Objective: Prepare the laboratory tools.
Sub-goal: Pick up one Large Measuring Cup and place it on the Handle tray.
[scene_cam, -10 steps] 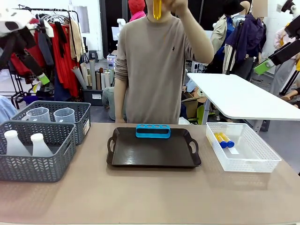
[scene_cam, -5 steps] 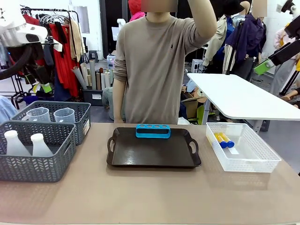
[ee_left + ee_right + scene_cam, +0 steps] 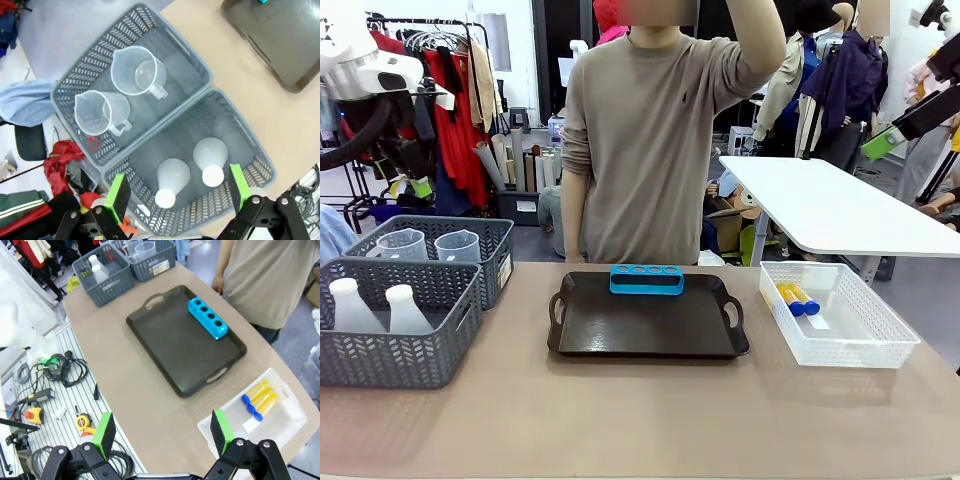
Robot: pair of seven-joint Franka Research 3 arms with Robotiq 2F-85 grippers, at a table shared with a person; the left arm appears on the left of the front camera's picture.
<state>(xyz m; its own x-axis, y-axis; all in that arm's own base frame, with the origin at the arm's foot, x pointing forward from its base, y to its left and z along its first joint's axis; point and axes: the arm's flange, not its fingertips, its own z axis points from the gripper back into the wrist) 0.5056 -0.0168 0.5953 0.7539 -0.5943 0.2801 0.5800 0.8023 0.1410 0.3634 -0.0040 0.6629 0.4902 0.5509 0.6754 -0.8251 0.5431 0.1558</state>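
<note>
Fingers apart, the left gripper [image 3: 177, 189] hangs over two white conical flasks [image 3: 210, 152] in the grey basket [image 3: 248, 139] at the table [image 3: 640, 420]'s left edge, likely light and slick, best pinched at the neck; the right gripper [image 3: 162, 432] is equally spread.

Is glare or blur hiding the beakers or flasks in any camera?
Left wrist view: sharp, even light; beakers and flasks read clearly against the grey mesh. Front view: soft sheen on the tray, no blur. Right wrist view: tubes crisp.
</note>
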